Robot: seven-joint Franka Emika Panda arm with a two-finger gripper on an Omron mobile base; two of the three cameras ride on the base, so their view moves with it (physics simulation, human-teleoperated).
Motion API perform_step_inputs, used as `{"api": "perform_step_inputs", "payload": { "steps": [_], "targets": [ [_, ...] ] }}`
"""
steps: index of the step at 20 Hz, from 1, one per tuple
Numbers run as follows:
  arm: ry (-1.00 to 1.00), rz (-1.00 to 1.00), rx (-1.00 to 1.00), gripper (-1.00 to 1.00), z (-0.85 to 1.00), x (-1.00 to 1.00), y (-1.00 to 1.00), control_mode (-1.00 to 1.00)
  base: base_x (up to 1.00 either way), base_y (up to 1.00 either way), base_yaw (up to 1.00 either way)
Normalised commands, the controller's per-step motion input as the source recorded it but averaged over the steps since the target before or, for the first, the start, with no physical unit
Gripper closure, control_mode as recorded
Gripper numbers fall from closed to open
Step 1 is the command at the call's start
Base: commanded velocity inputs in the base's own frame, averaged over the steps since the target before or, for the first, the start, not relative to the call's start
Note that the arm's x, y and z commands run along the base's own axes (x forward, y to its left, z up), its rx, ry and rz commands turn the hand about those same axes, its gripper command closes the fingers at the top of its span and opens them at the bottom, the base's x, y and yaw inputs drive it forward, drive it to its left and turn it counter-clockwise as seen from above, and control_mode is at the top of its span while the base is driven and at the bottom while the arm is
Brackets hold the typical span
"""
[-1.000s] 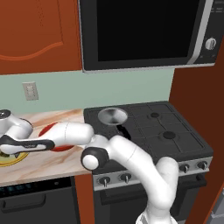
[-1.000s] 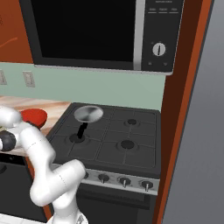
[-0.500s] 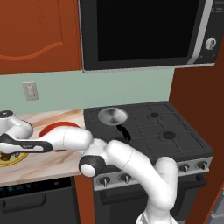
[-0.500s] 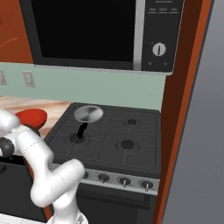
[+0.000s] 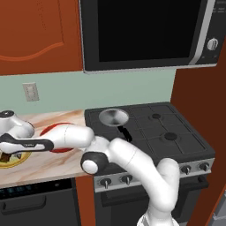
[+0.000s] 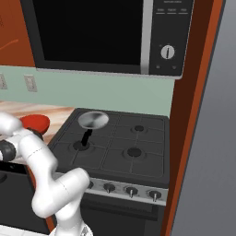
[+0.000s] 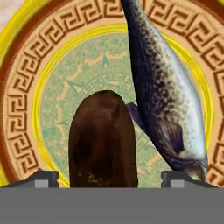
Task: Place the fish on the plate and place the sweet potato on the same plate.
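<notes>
The plate (image 7: 26, 109), with a yellow-orange patterned rim and pale green centre, lies right under my hand. On it the silver-grey speckled fish (image 7: 162, 96) runs from the top down to the lower right. The dark brown sweet potato (image 7: 103, 140) rests on the plate beside the fish, touching its fin. My gripper (image 7: 111, 177) is open, its fingertips (image 7: 43, 178) standing apart on either side of the sweet potato with a gap on each side. In the left base view the gripper (image 5: 6, 153) hangs low over the plate (image 5: 17, 161) at the counter's far left.
A red bowl (image 5: 56, 131) sits on the marble counter just right of the plate, partly behind my forearm, and shows as the red bowl (image 6: 35, 123) from the other side. A small pan (image 5: 114, 117) stands on the black stove. A microwave (image 5: 145, 31) hangs above.
The jaws have spread wide and let go of the sweet potato, which now lies on the plate. The arm has stayed over the plate at the far left.
</notes>
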Motion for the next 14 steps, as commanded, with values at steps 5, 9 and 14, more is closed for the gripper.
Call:
{"api": "perform_step_inputs", "payload": {
  "steps": [5, 9, 14],
  "targets": [
    [0.03, 0.00, -0.01, -1.00, 0.37, 0.00, 0.00, -1.00, 0.00, 0.00, 0.00],
    [0.06, 0.00, 0.00, -1.00, 0.41, -0.04, -0.12, -1.00, 0.00, 0.00, 0.00],
    [0.03, 0.00, 0.00, -1.00, 0.22, -0.20, -0.31, -1.00, 0.00, 0.00, 0.00]
  ]
}}
